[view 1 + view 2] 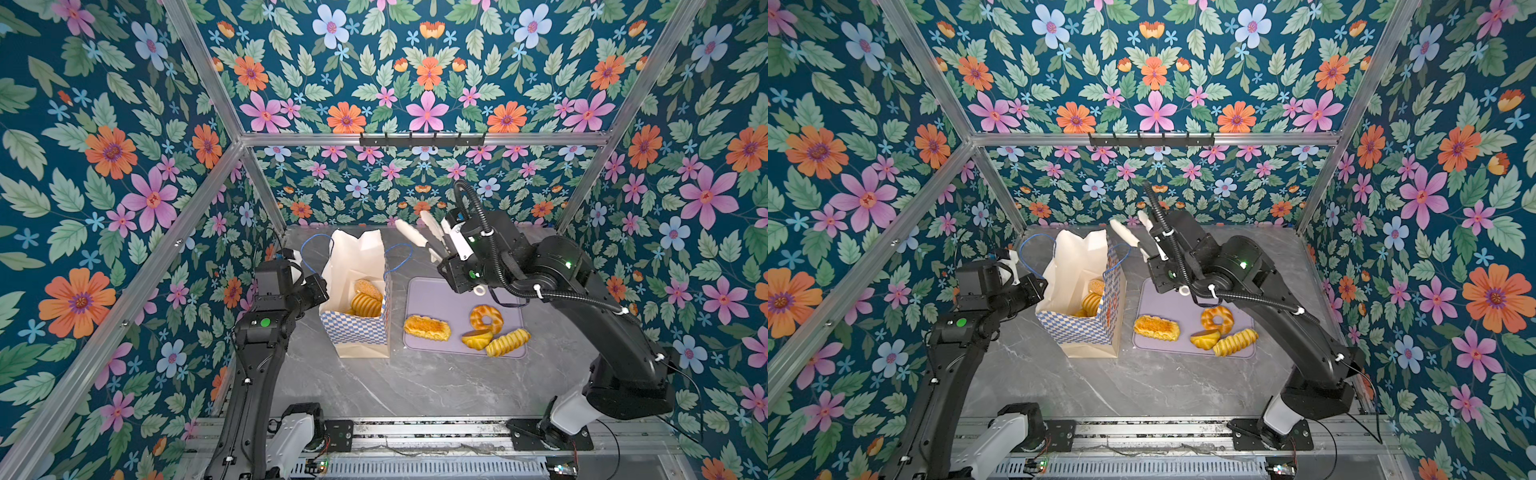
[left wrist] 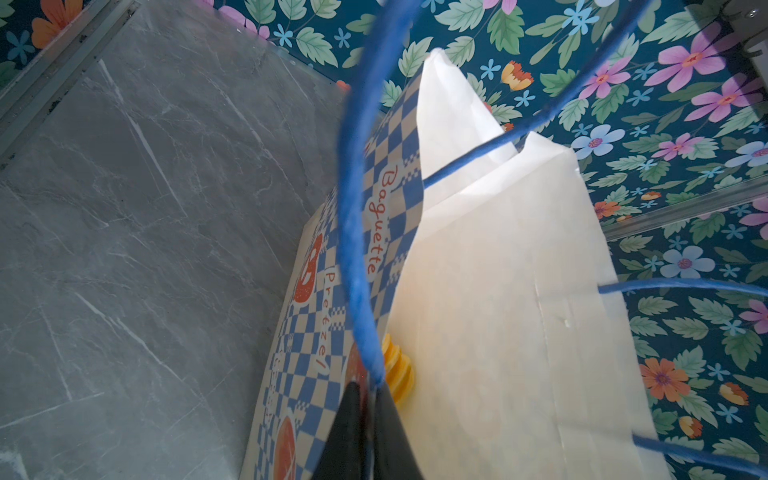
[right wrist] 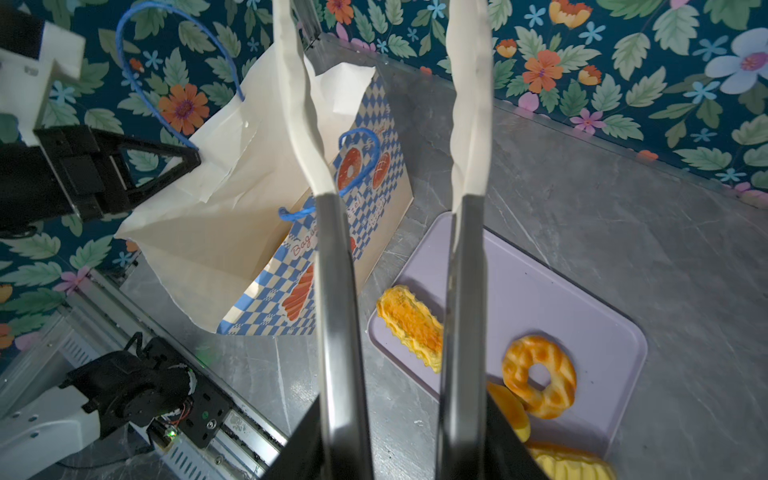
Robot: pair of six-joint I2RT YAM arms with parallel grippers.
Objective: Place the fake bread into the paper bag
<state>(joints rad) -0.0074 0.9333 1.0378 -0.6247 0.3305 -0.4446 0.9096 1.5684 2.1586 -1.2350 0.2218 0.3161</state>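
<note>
Glossy ridged fake bread, creased paper bag, lilac tray

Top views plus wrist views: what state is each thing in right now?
paper bag, upright, mouth open.
fake bread, four pieces on the tray, at least two inside the bag.
tray, flat on the table.
left gripper, shut on the bag's rim.
right gripper, open, empty, raised beside the bag.
</note>
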